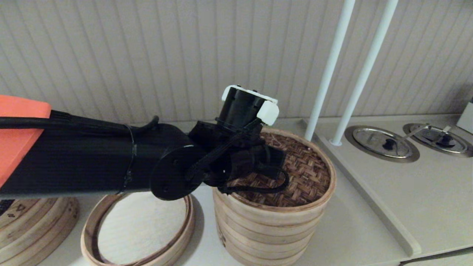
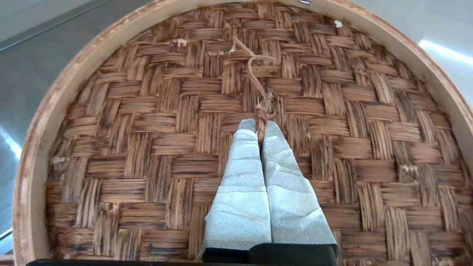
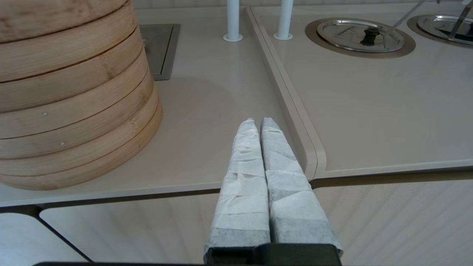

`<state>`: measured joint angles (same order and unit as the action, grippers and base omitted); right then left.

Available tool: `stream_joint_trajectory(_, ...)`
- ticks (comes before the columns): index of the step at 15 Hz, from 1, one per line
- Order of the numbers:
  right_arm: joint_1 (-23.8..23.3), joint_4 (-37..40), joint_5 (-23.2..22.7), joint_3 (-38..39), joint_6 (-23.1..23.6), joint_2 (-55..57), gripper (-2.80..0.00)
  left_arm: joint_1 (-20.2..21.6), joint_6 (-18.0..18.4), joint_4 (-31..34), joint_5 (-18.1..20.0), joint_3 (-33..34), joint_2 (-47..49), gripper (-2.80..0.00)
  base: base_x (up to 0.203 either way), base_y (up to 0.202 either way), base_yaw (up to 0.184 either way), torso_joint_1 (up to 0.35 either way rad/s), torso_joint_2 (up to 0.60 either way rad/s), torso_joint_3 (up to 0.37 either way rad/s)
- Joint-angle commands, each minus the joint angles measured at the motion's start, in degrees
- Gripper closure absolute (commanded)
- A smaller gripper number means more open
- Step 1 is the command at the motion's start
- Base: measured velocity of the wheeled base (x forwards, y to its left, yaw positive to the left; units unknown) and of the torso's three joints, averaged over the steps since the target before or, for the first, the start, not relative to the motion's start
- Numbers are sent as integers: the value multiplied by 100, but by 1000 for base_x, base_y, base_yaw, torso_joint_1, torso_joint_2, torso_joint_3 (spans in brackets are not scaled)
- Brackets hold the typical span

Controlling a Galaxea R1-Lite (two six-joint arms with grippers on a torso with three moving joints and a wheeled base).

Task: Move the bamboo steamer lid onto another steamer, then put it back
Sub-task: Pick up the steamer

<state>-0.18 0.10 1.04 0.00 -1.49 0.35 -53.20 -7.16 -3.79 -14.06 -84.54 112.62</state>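
left gripper (image 2: pixel 260 127): fingers pinched on knot loop (image 2: pixel 261 111) of bamboo steamer lid (image 1: pixel 295 173), atop tall stack (image 1: pixel 266 232).
another steamer (image 1: pixel 138 229): just beside stack.
right gripper (image 3: pixel 258 123): closed, empty, near counter edge (image 3: pixel 369 171).

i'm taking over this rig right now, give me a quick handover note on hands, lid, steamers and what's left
Left hand: over the multi-tier stack, fingers shut on the knot loop of the bamboo steamer lid.
Right hand: shut, holding nothing, idle above the counter edge beside the stack.
The lid sits on top of the stack. The single low steamer, with white liner, is uncovered, to the stack's left.
Done: loop gripped. Whether the lid has already visited the low steamer cannot be told.
Left, if just starting: lift, set on the low steamer, return.
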Motion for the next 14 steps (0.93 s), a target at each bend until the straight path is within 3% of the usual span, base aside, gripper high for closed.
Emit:
stream_joint_trajectory(1, 1, -1, 2, 26, -1, 0, 0, 29, 8, -19, -27, -81, -77, 0, 0, 0, 0, 0, 0, 0)
stream_joint_trajectory(6, 1, -1, 2, 26, -1, 1, 0, 27, 21, 54, -102, -510, -161, 0, 0, 0, 0, 0, 0, 0)
stream_joint_trajectory(14, 1, -1, 2, 26, -1, 9, 0, 73, 30, 98, -194, -651, -354, 0, 0, 0, 0, 0, 0, 0)
